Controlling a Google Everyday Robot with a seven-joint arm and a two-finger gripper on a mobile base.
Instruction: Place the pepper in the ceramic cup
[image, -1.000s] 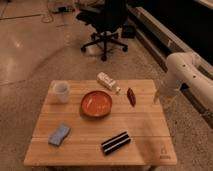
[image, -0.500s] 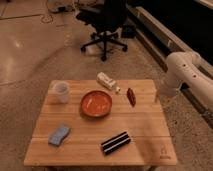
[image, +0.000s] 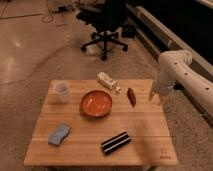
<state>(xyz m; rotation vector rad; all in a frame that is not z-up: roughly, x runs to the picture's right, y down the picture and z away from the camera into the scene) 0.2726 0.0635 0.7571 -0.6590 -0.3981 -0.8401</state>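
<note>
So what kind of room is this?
Probably an office or lab: a rolling chair stands on a shiny hard floor, and a robot's claw hangs at the edge of the wooden table, near the pepper.

One pepper (image: 131, 96); one ceramic cup (image: 61, 91); one bowl (image: 96, 103); one carton (image: 106, 80); one blue sponge (image: 59, 134); one black bar (image: 116, 142); one gripper (image: 155, 96) at centre right.

It looks like an office or lab: a black swivel chair (image: 106, 22) stands at top centre on a polished floor (image: 30, 50). The end effector (image: 154, 96) hangs by the right edge of the wooden surface (image: 145, 122).
</note>
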